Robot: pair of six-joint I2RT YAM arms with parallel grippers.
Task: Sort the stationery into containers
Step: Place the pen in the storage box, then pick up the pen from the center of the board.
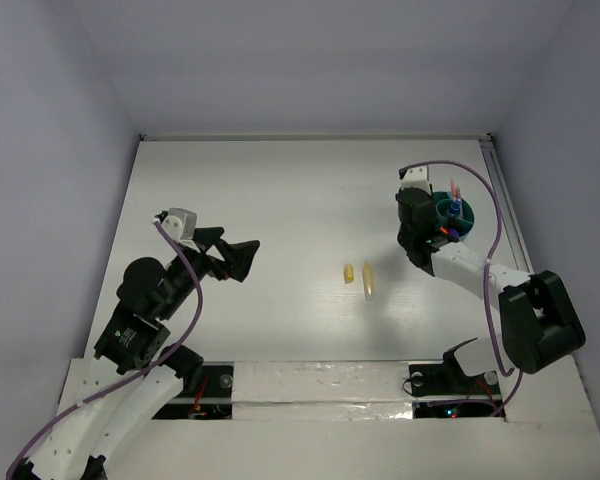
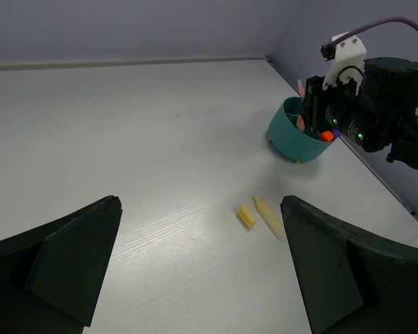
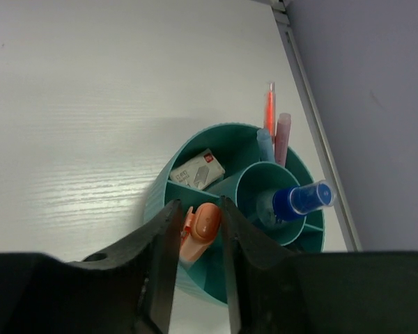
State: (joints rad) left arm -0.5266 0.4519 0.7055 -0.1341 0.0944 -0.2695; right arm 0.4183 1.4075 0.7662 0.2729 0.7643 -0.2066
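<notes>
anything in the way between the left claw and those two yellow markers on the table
Nothing visible does. The open left claw faces the short yellow marker and the long yellow marker across bare table. The right claw grips the orange highlighter at the teal organiser, well off that line.

Overhead camera spans the table [image 1: 280, 200]; both wrist cameras face the teal organiser [image 2: 289, 142].

Your two arms pair black joint housings [image 1: 540, 320] with white link shells [image 1: 110, 425], and a purple cable [image 1: 492, 215] loops along each. Matte black, wedge-shaped fingers [image 2: 63, 271] frame the left wrist view. A white camera bracket [image 2: 347, 59] and small green lights [image 2: 355, 129] mark the right wrist.
</notes>
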